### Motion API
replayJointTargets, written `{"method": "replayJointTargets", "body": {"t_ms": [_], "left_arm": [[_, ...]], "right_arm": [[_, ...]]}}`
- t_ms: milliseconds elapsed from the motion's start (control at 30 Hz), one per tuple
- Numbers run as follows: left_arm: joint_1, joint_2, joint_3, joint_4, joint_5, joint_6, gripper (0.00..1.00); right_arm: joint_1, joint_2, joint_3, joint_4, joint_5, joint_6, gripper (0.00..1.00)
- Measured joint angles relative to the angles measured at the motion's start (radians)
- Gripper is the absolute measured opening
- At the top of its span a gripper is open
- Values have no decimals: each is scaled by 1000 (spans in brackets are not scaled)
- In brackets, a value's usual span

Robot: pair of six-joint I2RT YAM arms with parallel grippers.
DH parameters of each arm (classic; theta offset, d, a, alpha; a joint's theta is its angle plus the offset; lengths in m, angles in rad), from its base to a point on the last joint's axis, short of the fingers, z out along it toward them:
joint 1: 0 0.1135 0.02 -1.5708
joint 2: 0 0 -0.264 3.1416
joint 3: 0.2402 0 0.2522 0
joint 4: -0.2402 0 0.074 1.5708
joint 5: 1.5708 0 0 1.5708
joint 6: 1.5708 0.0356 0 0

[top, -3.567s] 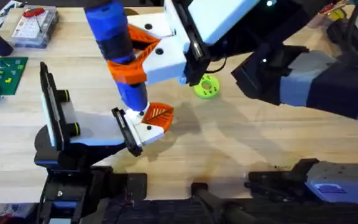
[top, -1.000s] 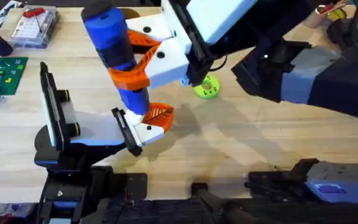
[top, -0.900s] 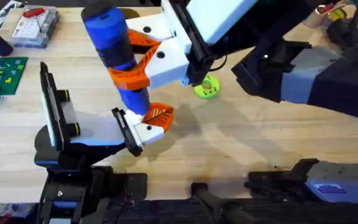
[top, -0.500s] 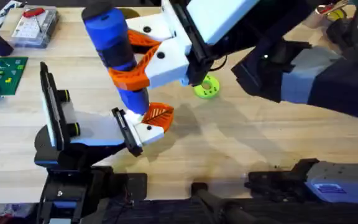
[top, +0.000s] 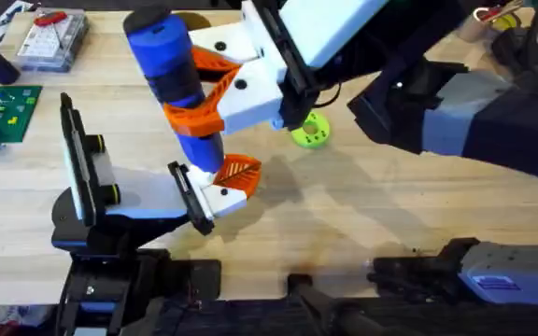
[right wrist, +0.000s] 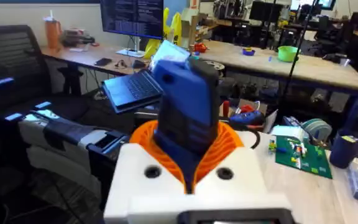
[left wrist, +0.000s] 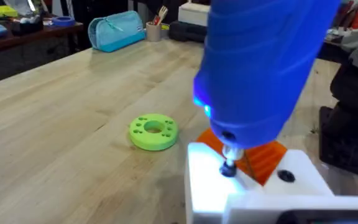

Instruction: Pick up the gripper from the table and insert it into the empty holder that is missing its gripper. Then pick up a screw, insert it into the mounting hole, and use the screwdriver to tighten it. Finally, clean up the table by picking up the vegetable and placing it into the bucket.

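Screwdriver point(top: 177, 84) stands clamped in right gripper point(top: 204, 89), tip on the gripper point(top: 230, 182) in the holder point(top: 187, 196)

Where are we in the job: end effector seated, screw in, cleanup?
Done: the small white-and-orange gripper sits in the black holder. In hand: the right end effector clamps the blue screwdriver upright, its tip down on the gripper's white block, apparently at the mounting hole; I can't tell whether the screw is tight. Left: the vegetable-to-bucket cleanup. The lime-green disc lies on the table.
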Motion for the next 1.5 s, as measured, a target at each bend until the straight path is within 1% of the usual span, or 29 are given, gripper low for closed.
{"method": "replayJointTargets", "body": {"t_ms": [633, 700, 733, 900, 1300, 1500], "left_arm": [[0, 0, 0, 0, 0, 0, 12], [0, 0, 0, -1, 0, 0, 12], [0, 0, 0, -1, 0, 0, 12], [0, 0, 0, -1, 0, 0, 12], [0, 0, 0, -1, 0, 0, 12], [0, 0, 0, -1, 0, 0, 12]], "right_arm": [[0, 0, 0, -7, 0, -18, 24], [0, 0, 0, -18, 0, -26, 24], [0, 0, 10, -53, 17, -40, 24], [1, 0, 13, -59, 19, -45, 24], [32, 0, 13, -60, 26, -63, 24], [33, 0, 14, -59, 21, -67, 24]]}}
